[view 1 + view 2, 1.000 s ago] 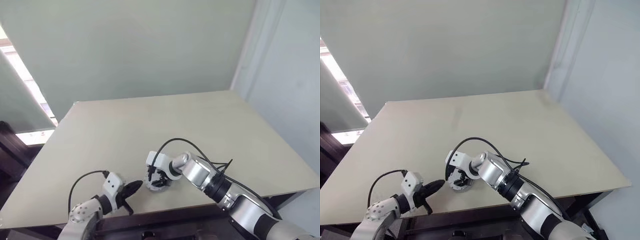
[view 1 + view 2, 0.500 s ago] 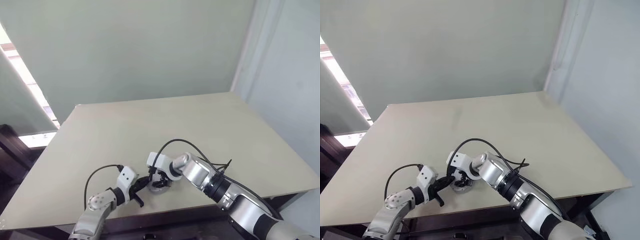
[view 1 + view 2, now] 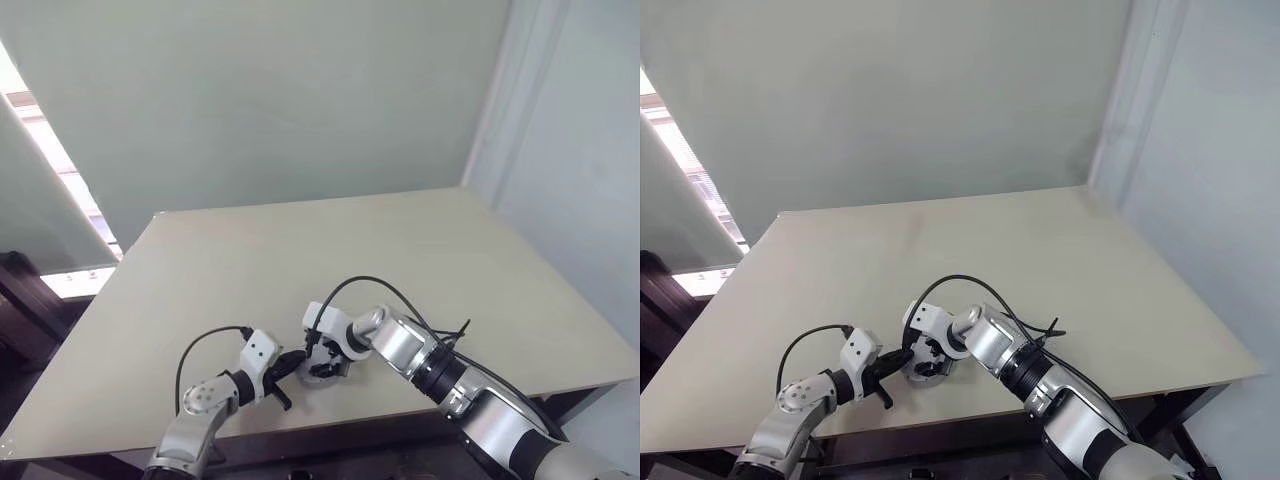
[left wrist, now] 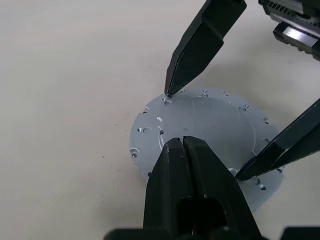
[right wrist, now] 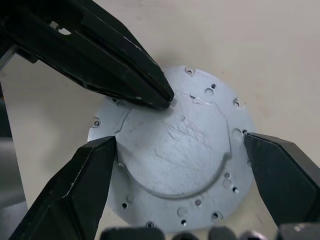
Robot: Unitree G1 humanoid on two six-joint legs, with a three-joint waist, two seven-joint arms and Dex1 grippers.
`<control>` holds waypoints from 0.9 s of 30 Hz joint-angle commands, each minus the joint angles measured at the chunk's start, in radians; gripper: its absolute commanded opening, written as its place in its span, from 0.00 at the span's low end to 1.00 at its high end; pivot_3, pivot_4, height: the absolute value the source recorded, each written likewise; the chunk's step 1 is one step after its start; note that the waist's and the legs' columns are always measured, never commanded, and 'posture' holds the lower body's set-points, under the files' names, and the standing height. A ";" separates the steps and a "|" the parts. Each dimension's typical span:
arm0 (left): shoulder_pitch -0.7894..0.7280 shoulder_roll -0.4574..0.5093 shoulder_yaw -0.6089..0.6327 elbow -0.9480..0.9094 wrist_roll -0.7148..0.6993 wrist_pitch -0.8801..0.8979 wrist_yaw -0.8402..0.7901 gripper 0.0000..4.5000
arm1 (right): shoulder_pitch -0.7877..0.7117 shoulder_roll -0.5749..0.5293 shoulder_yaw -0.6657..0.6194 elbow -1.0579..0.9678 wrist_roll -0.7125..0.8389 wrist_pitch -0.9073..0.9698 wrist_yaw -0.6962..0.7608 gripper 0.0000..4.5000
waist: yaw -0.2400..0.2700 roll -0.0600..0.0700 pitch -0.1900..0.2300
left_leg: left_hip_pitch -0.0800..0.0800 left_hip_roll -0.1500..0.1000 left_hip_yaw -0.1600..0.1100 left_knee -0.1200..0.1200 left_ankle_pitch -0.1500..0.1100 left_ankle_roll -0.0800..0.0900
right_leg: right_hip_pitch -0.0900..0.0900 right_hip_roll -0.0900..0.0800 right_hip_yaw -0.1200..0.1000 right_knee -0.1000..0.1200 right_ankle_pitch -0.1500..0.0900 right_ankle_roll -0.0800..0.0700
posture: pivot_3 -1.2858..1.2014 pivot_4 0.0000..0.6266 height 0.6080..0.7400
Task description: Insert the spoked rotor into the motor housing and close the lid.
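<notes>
lid on, last press to finish

i see the lid (image 5: 175, 150) lying flat on the table (image 3: 420, 260), grey face up, near the 6 o'clock edge. nothing of the rotor or housing shows around it, so i judge both sit beneath and the insertion is done. my right gripper (image 5: 177, 165) stands wide, one finger at the lid's 9 o'clock rim, the other at 3 o'clock, holding nothing. my left gripper (image 4: 180, 142) is pinched together, empty, tips resting on the lid's top. what's left, i reckon, is pressing it fully seated.
</notes>
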 commanded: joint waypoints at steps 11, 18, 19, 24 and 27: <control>-0.030 0.002 -0.047 0.100 0.046 -0.020 -0.020 0.00 | -0.034 -0.037 -0.289 -0.134 0.186 0.221 -0.007 1.00 | 0.007 -0.005 0.004 | -0.008 -0.001 0.000 0.000 0.002 0.004 | -0.007 0.000 0.000 -0.001 0.000 0.001 | 0.52 0.00 1.00; -0.045 0.002 -0.049 0.118 0.048 -0.031 -0.027 0.00 | -0.016 -0.064 -0.324 -0.138 0.219 0.225 -0.034 1.00 | 0.007 -0.005 0.004 | -0.009 0.001 0.001 -0.004 0.002 0.004 | -0.009 0.001 0.000 -0.001 0.001 0.001 | 0.52 0.00 1.00; -0.047 0.002 -0.049 0.120 0.048 -0.031 -0.027 0.00 | -0.012 -0.062 -0.329 -0.132 0.221 0.221 -0.041 1.00 | 0.006 -0.005 0.005 | -0.009 0.001 0.001 -0.004 0.002 0.004 | -0.009 0.001 0.000 -0.001 0.000 0.001 | 0.52 0.00 1.00; -0.058 0.006 -0.044 0.125 0.048 -0.034 -0.031 0.00 | -0.005 -0.037 -0.405 -0.072 0.274 0.246 -0.071 1.00 | 0.004 -0.005 0.005 | -0.009 0.001 0.001 -0.004 0.002 0.004 | -0.009 0.001 0.000 -0.001 0.000 0.000 | 0.52 0.00 1.00; -0.059 0.012 -0.045 0.126 0.052 -0.040 -0.036 0.00 | -0.009 -0.013 -0.516 0.021 0.337 0.309 -0.097 1.00 | 0.005 -0.006 0.005 | -0.009 0.001 0.001 -0.004 0.002 0.004 | -0.008 0.001 0.000 -0.001 0.000 0.000 | 0.52 0.00 1.00</control>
